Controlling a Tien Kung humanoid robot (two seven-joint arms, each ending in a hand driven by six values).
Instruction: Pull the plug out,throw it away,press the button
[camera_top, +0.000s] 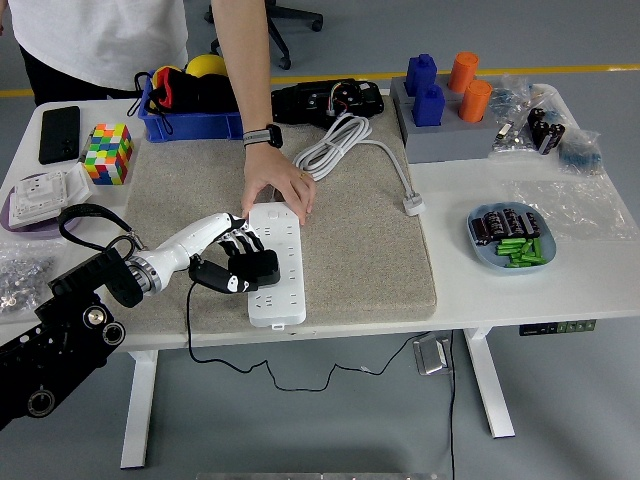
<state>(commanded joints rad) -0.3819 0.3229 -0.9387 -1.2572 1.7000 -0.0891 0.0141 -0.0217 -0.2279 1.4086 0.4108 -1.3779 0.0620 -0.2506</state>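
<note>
At the far left of the frame a black phone (60, 133) and a coloured cube (108, 152) are seen on the white table (560, 270). From the lower left the left hand (232, 258) is reached in over the grey mat (360, 250), its fingers curled around the black plug (254, 268), thumb below and fingertips above. The plug is seated in the white power strip (276, 262), left of centre in the frame. The strip's far end is pressed down by a person's hand (278, 188), a watch (261, 136) worn on the wrist. A coiled white cable (340, 145) is seen at upper centre, and a blue dish (512, 240) at the right.
</note>
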